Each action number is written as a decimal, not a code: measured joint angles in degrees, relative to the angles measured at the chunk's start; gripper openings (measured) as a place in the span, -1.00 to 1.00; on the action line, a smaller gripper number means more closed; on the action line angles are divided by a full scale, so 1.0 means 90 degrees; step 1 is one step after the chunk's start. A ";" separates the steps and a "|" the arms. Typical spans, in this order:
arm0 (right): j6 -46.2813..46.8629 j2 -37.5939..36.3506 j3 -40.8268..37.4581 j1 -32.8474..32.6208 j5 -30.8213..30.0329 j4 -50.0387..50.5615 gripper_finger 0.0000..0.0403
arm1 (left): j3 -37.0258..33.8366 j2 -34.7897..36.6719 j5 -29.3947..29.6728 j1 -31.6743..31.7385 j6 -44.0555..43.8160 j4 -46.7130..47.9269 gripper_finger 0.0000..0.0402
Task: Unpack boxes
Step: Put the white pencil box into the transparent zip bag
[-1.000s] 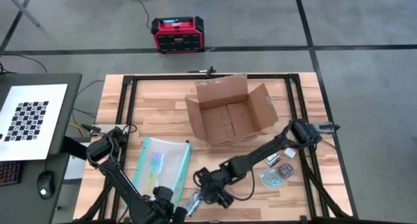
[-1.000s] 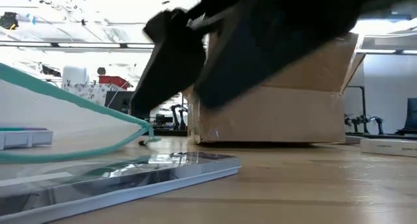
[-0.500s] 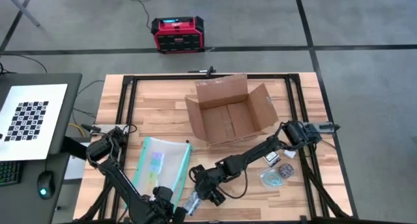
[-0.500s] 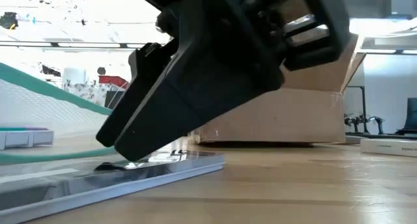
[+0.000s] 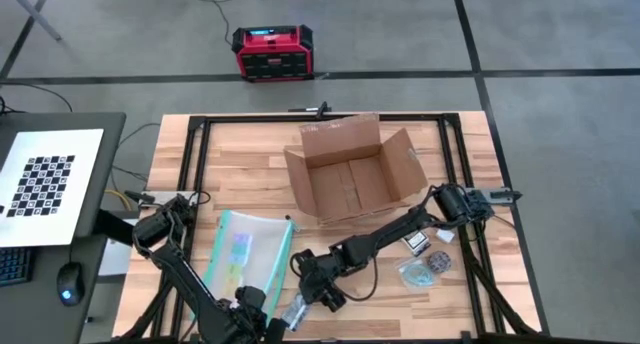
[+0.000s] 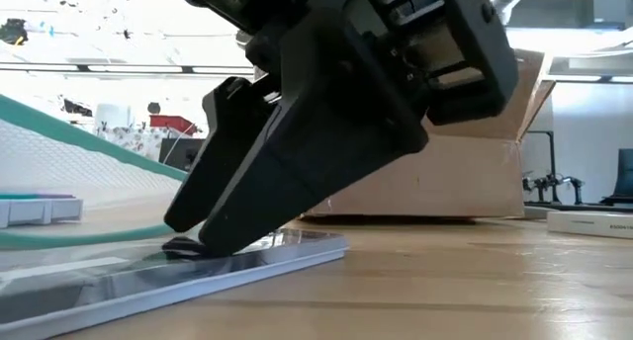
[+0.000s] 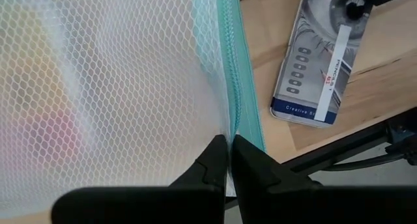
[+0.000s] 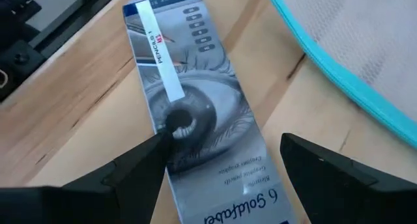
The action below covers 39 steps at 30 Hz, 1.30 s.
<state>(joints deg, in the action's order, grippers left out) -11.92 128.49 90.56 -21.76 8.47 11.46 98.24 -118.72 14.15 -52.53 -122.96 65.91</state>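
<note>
1. Since the earlier frame I have seen the right hand [image 5: 312, 292] travel leftward along the near part of the wooden slat worktop [image 5: 250, 159]; it now sits low over the flat silver pencil tin printed with a large eye [image 8: 195, 126].
2. Right hand, state: fingers [image 8: 130, 168] spread wide. One finger lies over the tin's edge and the other stands off its opposite side. In the low view the fingertip [image 6: 188, 243] rests at the tin's [image 6: 198, 271] upper face.
3. Left hand [image 7: 228, 159], state: fingers pressed together, pinching the teal zipper edge of the clear mesh plastic pouch [image 7: 117, 87]. This hand sits at the near edge of the worktop, at the pouch's near end [image 5: 250, 302].
4. Clear teal-edged pouch [image 5: 245, 254]: lies flat on the worktop's near left part, with pale coloured items showing through it. The tin [image 7: 319, 61] lies just beside its zipper side.
5. Plain brown corrugated cardboard box [image 5: 350, 174]: stands toward the far middle of the worktop, far and right flaps spread outward, top open. It is well apart from both hands. From above I see only the bare cardboard floor inside. In the low view it stands behind the right arm [image 6: 475, 172].
6. Small packets [image 5: 425, 259]: lie on the near right of the worktop, beside the right arm.
7. Red and black case [image 5: 272, 52]: stands on the floor beyond the worktop.
8. Black-and-white checker board [image 5: 45, 184]: lies on the side desk at left.
</note>
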 joint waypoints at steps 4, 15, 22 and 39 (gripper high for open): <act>0.0682 -0.0033 0.0000 0.0000 0.0002 -0.0257 0.44 | 0.0002 0.0000 -0.0001 0.0000 0.0013 -0.0004 -1.00; 0.1906 -0.0042 0.0000 0.0164 0.0005 -0.0587 0.44 | 0.0002 0.0002 0.0000 0.0000 0.0039 0.0012 -1.00; 0.3579 -0.0044 0.0000 0.0555 0.0051 -0.0642 0.44 | 0.0002 0.0002 0.0007 0.0000 0.0117 0.0015 -1.00; 0.1132 -0.0049 0.0000 0.0618 0.1089 -0.0584 0.44 | 0.0002 0.0002 0.0029 0.0000 0.0372 0.0080 -1.00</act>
<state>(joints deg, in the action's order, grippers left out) -1.72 128.05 90.56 -16.20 18.27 6.20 98.26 -118.69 14.41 -52.53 -119.61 66.63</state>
